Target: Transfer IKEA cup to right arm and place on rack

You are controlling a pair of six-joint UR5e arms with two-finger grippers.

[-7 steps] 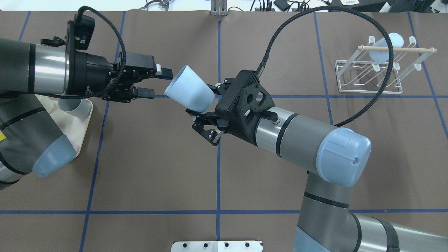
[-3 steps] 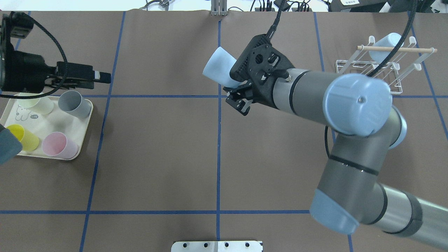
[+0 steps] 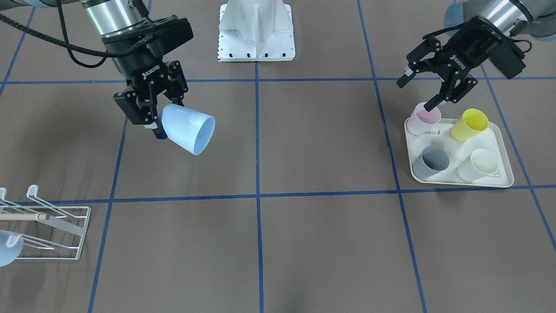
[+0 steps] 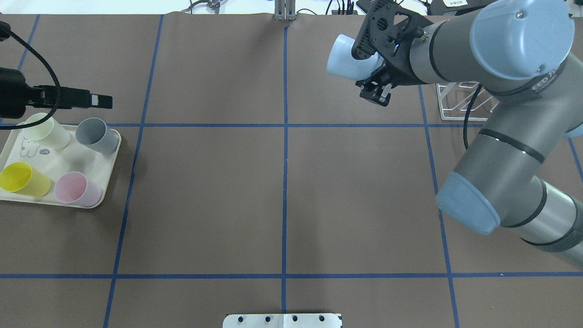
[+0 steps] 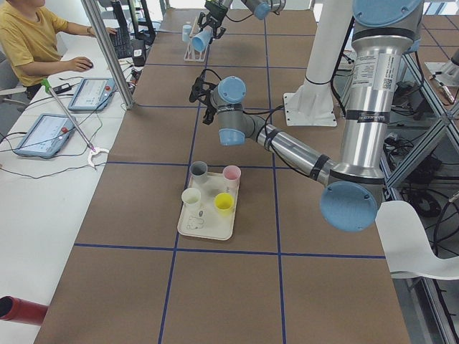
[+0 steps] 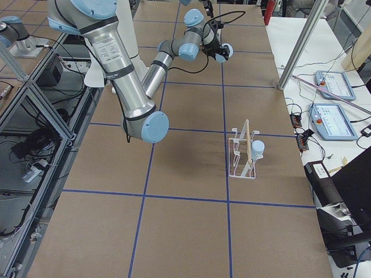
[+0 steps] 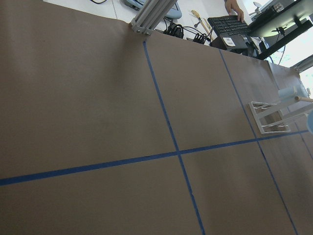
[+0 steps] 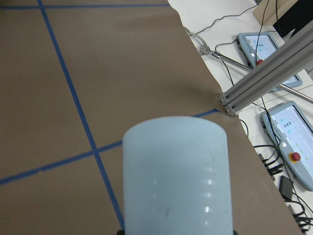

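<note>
Carry step: right gripper (image 3: 163, 117) clamps the light-blue cup (image 3: 191, 130), not yet at the rack (image 6: 239, 156), and next must hang it there mouth-down; left gripper (image 3: 415, 93) gapes empty.

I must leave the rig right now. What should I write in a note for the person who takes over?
Left gripper: open, empty, in the air by the tray.
Right gripper: shut on the light blue cup, held tilted above the table.
Done: the cup is passed to the right arm.
Left to do: set it on the rack, which already holds another blue cup.
</note>
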